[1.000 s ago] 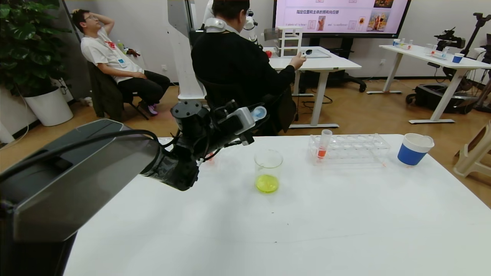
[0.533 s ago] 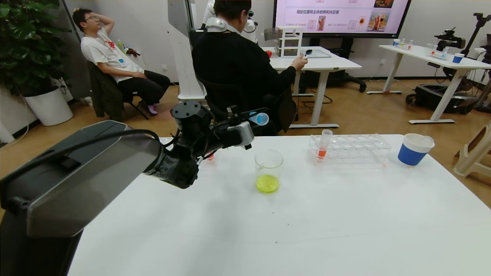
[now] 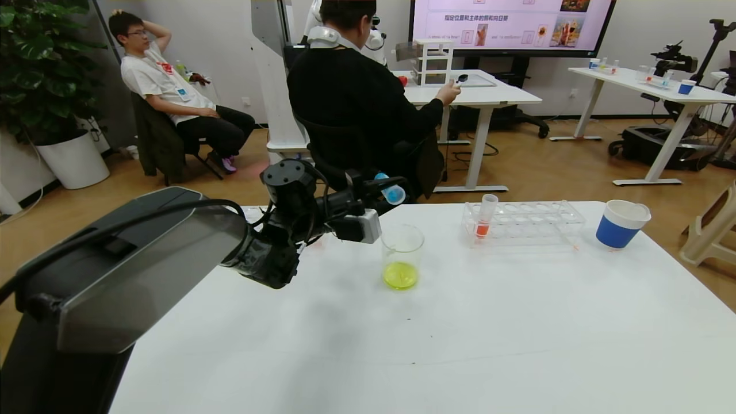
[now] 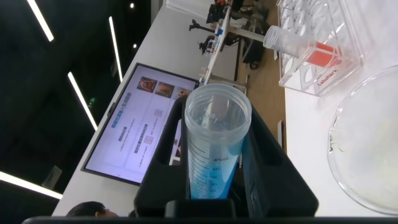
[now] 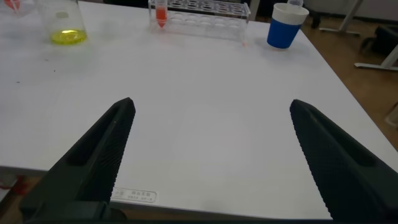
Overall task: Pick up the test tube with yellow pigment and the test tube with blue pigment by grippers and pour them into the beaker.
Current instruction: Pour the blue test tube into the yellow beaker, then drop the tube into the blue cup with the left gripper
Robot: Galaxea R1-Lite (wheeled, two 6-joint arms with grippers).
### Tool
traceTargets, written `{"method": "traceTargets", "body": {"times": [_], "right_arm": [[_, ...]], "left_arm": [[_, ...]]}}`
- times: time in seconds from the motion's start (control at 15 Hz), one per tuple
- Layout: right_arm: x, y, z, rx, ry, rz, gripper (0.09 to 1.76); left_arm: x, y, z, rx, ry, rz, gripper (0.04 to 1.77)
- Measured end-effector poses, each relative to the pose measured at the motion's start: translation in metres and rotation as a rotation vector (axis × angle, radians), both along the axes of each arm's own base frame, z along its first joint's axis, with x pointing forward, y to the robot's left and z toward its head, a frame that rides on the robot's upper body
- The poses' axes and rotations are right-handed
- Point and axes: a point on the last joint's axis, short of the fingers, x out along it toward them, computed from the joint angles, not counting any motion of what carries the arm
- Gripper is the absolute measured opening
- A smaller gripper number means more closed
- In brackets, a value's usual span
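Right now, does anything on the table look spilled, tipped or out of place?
No spill shows. The only tilted thing is the test tube with blue pigment, gripped by the left gripper above the beaker, which holds yellow liquid.

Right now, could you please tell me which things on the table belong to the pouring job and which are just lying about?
In the job:
- blue tube, tilted, held in the left gripper beside the beaker's rim
- beaker, yellow liquid at the bottom
- right gripper, jaws open, waiting over the table's near edge

Lying about:
- tube rack with an orange tube
- blue paper cup
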Motion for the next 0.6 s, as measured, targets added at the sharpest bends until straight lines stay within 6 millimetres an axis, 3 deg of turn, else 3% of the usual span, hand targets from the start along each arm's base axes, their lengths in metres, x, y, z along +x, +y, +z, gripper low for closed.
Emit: {"method": "traceTargets", "body": {"times": [0.6], "right_arm": [[0.0, 0.0, 0.0, 0.0, 0.0, 0.0, 1.74]], "left_arm": [[0.008, -0.002, -0.017, 0.048, -0.081, 0.055, 0.5]]}}
